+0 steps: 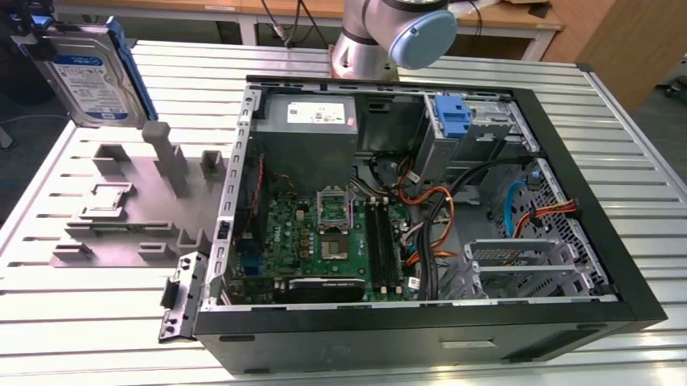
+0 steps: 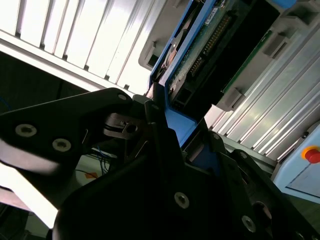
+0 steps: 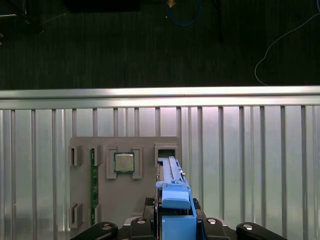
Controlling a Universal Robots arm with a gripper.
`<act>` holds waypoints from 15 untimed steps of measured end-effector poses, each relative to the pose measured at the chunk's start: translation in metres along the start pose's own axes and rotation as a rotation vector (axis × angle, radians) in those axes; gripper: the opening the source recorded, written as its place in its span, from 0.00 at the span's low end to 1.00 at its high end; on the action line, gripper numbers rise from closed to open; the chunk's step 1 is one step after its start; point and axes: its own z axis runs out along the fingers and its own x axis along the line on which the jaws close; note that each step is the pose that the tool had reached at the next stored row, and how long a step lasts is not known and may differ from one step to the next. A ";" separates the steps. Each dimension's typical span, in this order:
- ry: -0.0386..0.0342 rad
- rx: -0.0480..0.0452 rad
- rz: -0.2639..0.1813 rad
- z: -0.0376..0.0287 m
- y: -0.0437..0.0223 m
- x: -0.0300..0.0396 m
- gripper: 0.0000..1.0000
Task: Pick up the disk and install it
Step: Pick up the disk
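- Pincer (image 2: pixel 172 127) closed narrow on 1 end of the disk (image 1: pixel 92 76), its fingers (image 2: pixel 157 125) pinching the blue carrier rail (image 3: pixel 175 200). Most of the drive reaches out past the grip.
- Disk hangs raised and on edge, well apart from the computer case (image 1: pixel 429 338). It is outside the case's wall on the exterior view's left, above the grey fixture plate (image 1: pixel 150 229) that lies just beside the case.
- Grip sits on plastic at 1 end, so a quick swing toward the case could let the drive pivot or slip in the jaws, or flex the rail.
- Loose orange and black cables (image 1: pixel 429 201) inside the case lie near the drive bays and could snag a rail.
- Raised rim of the case could clip a disk carried too low.
- 1 bay at the case's far side has a blue latch on its frame. Entering a bay tilted would likely jam the rails.
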 end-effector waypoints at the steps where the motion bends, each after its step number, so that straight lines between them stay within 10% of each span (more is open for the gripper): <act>1: 0.0001 -0.0002 0.000 -0.0005 0.0000 0.0000 0.37; 15: 0.0001 -0.0002 0.000 -0.0064 -0.0001 0.0000 0.37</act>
